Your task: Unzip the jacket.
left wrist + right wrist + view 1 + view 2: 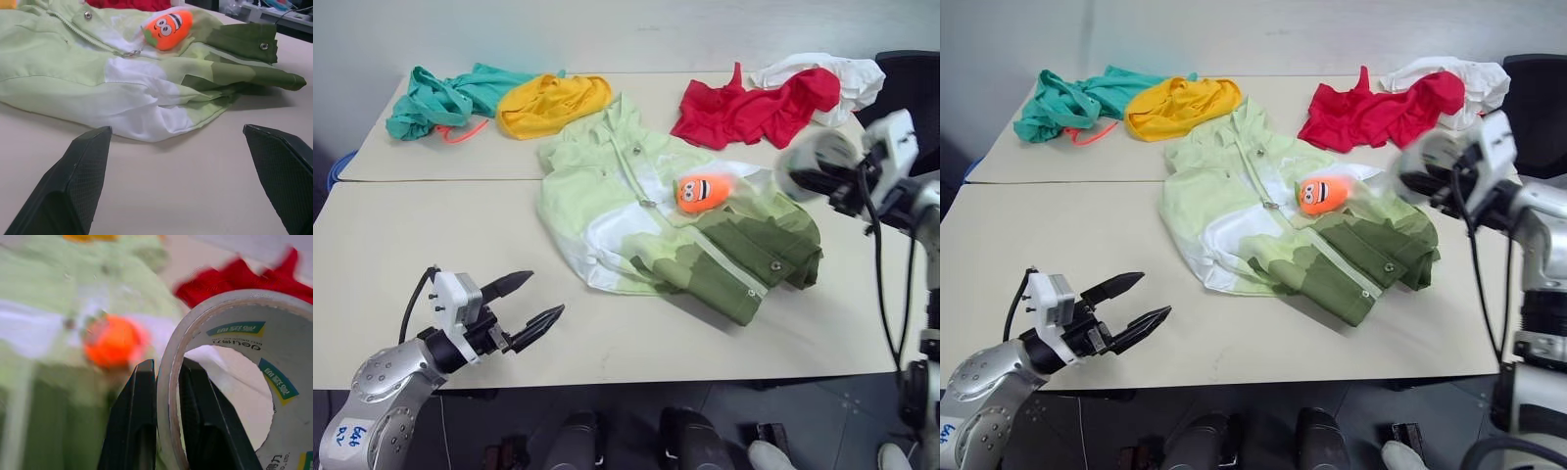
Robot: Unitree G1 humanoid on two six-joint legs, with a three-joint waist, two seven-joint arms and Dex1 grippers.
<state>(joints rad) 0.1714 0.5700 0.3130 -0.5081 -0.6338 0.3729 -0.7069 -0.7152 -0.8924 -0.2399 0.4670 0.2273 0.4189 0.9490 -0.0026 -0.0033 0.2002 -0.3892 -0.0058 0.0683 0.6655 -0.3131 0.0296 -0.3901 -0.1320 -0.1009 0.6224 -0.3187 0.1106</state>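
On the table (431, 323): jacket (636, 211) spread flat, collar toward the far edge, zipper running diagonally to the near right; orange toy (703, 192) on it. Left pincer (527, 305) wide open, empty. Right pincer (167, 382) clamps a tape roll (230, 382).

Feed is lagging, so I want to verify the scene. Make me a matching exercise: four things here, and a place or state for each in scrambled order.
Things:
1. orange toy
2. roll of tape
3. left gripper
4. yellow garment

Places or states:
A. open, above bare table
B. lying on the jacket
C. clamped in the right gripper
D. crumpled past the jacket's collar

Pairs: 1-B, 2-C, 3-A, 4-D
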